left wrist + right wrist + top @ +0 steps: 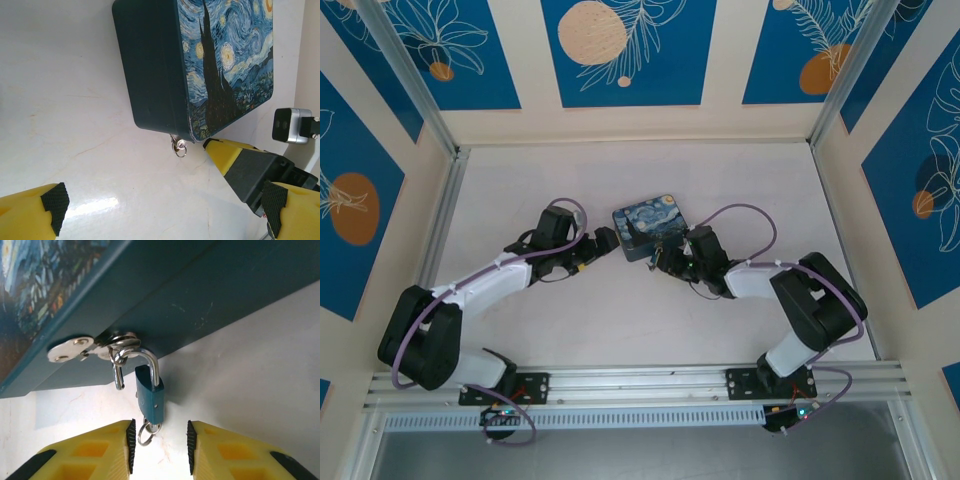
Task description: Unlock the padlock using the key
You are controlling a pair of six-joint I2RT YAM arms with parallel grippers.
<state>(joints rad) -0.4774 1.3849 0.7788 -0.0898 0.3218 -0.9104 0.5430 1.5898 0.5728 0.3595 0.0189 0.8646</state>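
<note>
The small teal padlock (151,399) hangs from the hasp (75,349) on the side of the dark-blue painted-print box (650,228). Its silver shackle has one leg in the body, while the other leg hangs free beside it. The key (152,427) sits in the lock's bottom end with a ring dangling from it. My right gripper (160,445) is open, its yellow fingers either side of the key and apart from it. My left gripper (165,200) is open and holds nothing, a short way from the box corner where the padlock (176,144) glints.
The box (150,65) lies mid-table between both arms. The right gripper's yellow finger (225,150) reaches in beside the box corner. Purple cables (740,215) loop over both arms. Patterned walls (620,50) enclose the table, and a metal rail (640,385) runs along the near edge.
</note>
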